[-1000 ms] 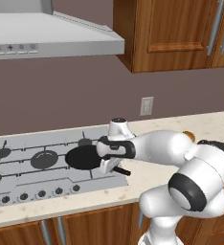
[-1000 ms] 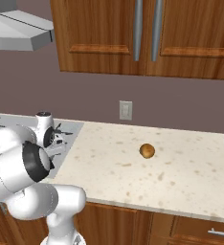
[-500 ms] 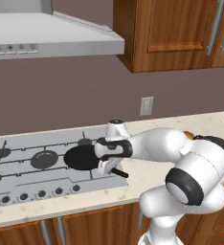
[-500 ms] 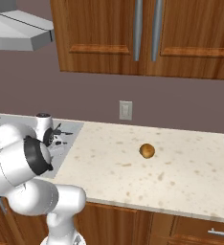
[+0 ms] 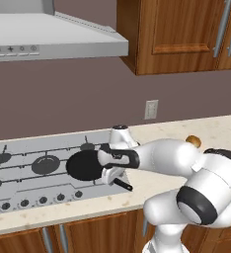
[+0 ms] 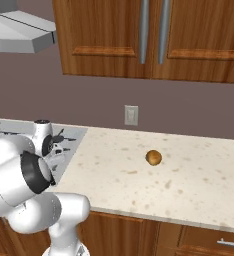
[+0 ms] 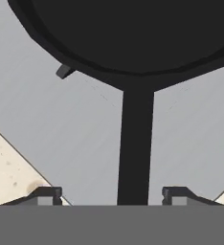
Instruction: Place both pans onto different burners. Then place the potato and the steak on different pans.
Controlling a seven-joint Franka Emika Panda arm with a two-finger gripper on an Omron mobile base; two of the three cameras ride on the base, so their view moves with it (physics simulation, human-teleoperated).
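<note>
Pan (image 5: 84,165) handle lies between the lowered hand's (image 7: 111,194) spread fingers.

Black pan (image 5: 84,165) flat on cooktop's right-front burner (image 5: 89,159), handle (image 7: 136,148) pointing toward the counter edge (straight, thin). Potato (image 6: 153,157), golden-brown oval, on the beige counter, well apart from the cooktop.

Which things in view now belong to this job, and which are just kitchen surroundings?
Job:
- pan on a burner, handle between the open gripper fingers
- potato on the counter
- free burner

Surroundings:
- wall outlet
- range hood
- cabinets
</note>
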